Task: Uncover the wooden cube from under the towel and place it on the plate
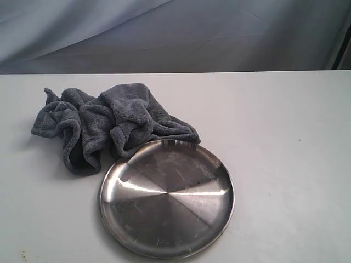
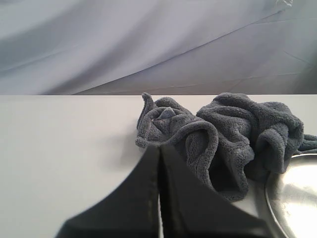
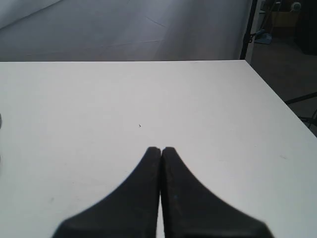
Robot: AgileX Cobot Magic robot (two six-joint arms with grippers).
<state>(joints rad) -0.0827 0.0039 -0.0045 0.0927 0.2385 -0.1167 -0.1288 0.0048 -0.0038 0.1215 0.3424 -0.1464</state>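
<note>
Shut and empty on both sides; just ahead of left jaws, crumpled towel (image 2: pixel 223 134) touching rim of plate (image 2: pixel 294 198); ahead of right jaws, bare desk (image 3: pixel 148 94).

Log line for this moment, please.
towel: bunched, against plate rim | cube: not visible | plate: empty | left hand: shut | right hand: shut

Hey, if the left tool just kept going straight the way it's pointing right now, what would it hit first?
Most likely the towel: the shut left tool points straight at its crumpled folds, with a stretch of table between. Exact depth is hard to judge.
</note>
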